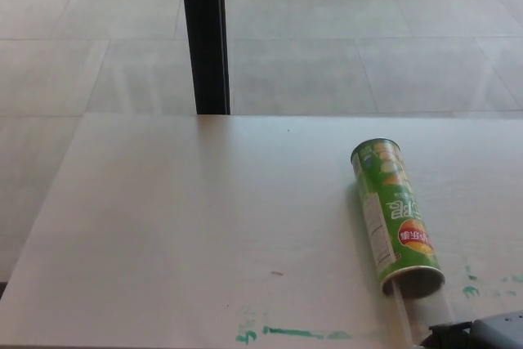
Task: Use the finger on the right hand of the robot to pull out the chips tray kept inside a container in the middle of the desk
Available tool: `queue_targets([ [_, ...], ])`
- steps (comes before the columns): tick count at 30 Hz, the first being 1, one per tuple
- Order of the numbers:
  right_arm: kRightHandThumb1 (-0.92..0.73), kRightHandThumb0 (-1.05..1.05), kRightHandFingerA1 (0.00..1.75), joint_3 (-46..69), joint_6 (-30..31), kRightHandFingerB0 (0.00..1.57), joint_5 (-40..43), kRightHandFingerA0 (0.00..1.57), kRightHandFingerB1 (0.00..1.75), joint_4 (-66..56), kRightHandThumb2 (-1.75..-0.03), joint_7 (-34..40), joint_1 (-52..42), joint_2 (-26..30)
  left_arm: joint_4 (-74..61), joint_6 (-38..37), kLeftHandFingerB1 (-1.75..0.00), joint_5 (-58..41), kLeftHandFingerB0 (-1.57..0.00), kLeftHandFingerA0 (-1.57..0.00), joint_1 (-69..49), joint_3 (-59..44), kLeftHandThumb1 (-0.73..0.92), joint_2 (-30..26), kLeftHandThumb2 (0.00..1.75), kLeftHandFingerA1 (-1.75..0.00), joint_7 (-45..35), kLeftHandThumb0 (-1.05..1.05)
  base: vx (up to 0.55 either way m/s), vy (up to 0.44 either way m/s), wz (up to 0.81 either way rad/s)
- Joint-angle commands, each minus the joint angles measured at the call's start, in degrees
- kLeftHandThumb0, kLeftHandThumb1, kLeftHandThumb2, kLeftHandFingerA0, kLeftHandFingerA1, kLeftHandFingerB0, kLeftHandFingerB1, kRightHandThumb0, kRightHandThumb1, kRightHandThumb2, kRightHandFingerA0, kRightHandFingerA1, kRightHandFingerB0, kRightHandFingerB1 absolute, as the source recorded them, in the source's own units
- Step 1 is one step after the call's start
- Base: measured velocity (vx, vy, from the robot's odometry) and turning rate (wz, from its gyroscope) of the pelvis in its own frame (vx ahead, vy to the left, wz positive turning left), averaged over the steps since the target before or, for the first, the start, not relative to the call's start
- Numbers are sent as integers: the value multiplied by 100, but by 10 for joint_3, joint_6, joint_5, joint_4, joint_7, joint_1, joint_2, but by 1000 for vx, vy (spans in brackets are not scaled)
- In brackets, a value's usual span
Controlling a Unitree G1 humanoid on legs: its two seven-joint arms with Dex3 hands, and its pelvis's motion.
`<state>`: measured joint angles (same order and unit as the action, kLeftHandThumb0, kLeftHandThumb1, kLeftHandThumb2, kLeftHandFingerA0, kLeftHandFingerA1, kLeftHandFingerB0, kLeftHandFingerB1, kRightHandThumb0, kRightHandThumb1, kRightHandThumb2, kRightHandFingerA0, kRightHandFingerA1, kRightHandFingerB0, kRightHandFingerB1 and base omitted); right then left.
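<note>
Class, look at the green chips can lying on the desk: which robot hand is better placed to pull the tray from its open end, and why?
The right robot hand: it sits beside the green chips can's open near end, while no left hand shows.

Printed on the green chips container (395,217), lying on its side on the desk (204,226): large white characters on the green wall, upside down from the head view and not legible. Nearer the open end, a red oval brand emblem (416,239) with small white marks inside, too small and inverted to read. Along the container's left side, a pale strip of fine print (373,220), far too tiny to make out. At the far end, pictures rather than words. On the desk itself, green smears (294,333) near the front edge, forming no letters or numbers. No readable word, brand name or number anywhere.
</note>
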<state>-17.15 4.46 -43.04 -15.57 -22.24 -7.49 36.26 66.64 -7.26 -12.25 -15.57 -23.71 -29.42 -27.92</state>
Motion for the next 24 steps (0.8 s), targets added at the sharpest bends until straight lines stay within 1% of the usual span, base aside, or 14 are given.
queue_targets([
  [1,-57,-26,106,-18,-7,53,-6,87,44,14,-56,-20,-50,17,-8,-4,-59,-5,-34,-32,-8,-4,73,-8,62,-73,-1,-67,0,0,0],
  [2,-57,-25,107,-17,-8,53,-3,87,44,14,-56,-19,-53,18,-7,-5,-56,-1,-33,-30,-7,-1,73,-10,62,-71,-1,-67,0,0,0],
  [3,-57,-25,109,-17,-13,54,-2,86,45,18,-56,-14,-57,20,-12,0,-62,-2,-32,-32,-7,-1,58,-10,101,-68,-1,-69,0,0,0],
  [4,-57,-26,109,-20,-11,54,-7,85,44,21,-56,-12,-60,22,-7,-2,-54,1,-35,-32,-4,1,74,-10,62,-71,4,-66,0,0,0],
  [6,-57,-26,116,-20,-8,52,-7,82,43,18,-57,-23,-67,29,-2,2,-53,-5,-34,-32,0,-3,74,-9,62,-71,2,-65,0,0,0],
  [9,-57,-24,113,-17,-10,53,-6,85,44,16,-56,-17,-80,37,1,-3,-55,-1,-32,-32,0,1,72,-10,63,-70,3,-68,0,0,0],
  [10,-56,-25,110,-17,-14,53,-8,86,44,17,-56,-12,-84,40,-1,-4,-59,0,-28,-33,-2,1,56,-10,102,-68,3,-65,0,0,0],
  [11,-57,-25,109,-16,-12,52,-7,85,44,16,-57,-13,-87,41,1,-4,-53,1,-34,-30,-1,3,74,-11,62,-66,3,-67,0,0,0],
  [15,-57,-24,109,-8,-20,53,8,83,45,17,-56,-8,-101,47,-4,-9,-63,1,-39,-30,-5,3,73,-10,62,-67,3,-67,0,0,0],
  [16,-57,-24,105,-7,-16,52,10,82,45,12,-56,-16,-104,49,-9,-9,-63,-2,-38,-31,-7,1,73,-9,62,-69,3,-67,0,0,0],
  [18,-56,-25,113,-8,-20,53,5,83,44,17,-56,-7,-107,51,-5,-7,-57,-1,-36,-32,-5,1,73,-9,62,-71,6,-67,0,0,0],
  [21,-57,-25,111,-10,-27,54,2,82,45,16,-56,-3,-111,54,-2,-8,-53,1,-32,-32,-4,2,72,-12,63,-69,5,-67,0,0,0],
  [23,-57,-23,124,-8,-32,52,3,82,46,17,-57,2,-113,55,-1,-5,-62,0,-33,-33,-3,1,74,-12,62,-70,5,-66,0,0,0],
  [24,-56,-24,116,-7,-33,54,3,83,45,17,-57,5,-114,55,0,-2,-58,-3,-34,-34,-1,-1,71,-12,62,-69,5,-66,0,0,0],
])
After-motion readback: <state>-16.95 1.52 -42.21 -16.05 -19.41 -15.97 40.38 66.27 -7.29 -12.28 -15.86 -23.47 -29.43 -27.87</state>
